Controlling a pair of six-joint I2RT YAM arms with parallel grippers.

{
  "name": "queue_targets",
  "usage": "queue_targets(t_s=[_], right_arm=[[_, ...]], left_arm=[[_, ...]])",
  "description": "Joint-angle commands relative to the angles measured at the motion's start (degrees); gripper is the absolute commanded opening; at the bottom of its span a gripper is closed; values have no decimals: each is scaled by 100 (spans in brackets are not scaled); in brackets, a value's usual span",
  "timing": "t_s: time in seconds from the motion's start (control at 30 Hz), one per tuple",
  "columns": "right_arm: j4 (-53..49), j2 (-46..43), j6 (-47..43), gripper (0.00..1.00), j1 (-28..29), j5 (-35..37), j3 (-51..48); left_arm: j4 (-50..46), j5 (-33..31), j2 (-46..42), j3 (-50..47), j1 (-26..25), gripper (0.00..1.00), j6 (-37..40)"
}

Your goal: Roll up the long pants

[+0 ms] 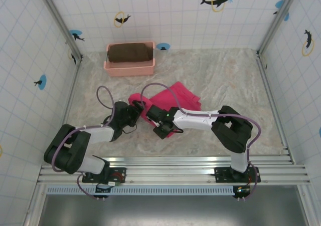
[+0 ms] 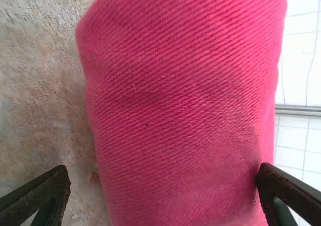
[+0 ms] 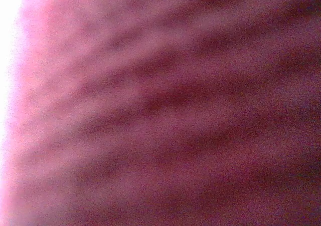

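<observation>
Pants: on desk, in front of basket, apparently part rolled. Left pincer: spread wide astride the roll end, gripping nothing, probably steadying it. Right pincer: pressed into the fabric; opening cannot be told.

The long pants lie mid-tabletop, nearer its near edge. The basket sits behind them by the far edge, toward the far-left corner, with the folded cloth in it.

Robot test cell; dolphin-stickered tile walls; aluminium mounting rail.
</observation>
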Motion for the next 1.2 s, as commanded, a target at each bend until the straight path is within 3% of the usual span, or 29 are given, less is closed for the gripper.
queue_targets(t_s=[0.0,0.17,0.23,0.27,0.3,0.47,0.6,0.67,0.93,1.17], right_arm=[[-116,737,-1,0,108,-1050,-434],[-210,720,-95,0,138,-1050,-395],[-261,708,-151,0,147,-1027,-379],[-289,708,-169,0,147,-993,-365],[-292,701,-191,0,145,-973,-371],[-281,628,-173,0,87,-797,-442],[-412,275,-154,74,44,-296,-378],[-664,24,-196,99,44,46,-148],[-1434,-563,-279,99,247,1092,917],[-1729,-230,-175,99,929,1694,1575]], left_arm=[[535,161,407,149,71,97,-42],[650,338,999,383,195,96,62],[556,393,1111,475,256,86,226],[350,449,1146,584,285,56,420],[76,576,1183,736,328,0,637],[-2596,647,917,1650,346,0,1723],[-4626,181,724,2300,348,0,2523],[-5300,74,864,2592,350,0,2749],[-7090,-865,1683,3622,-56,0,2802],[-8516,-1489,2711,4822,-540,0,2113]])
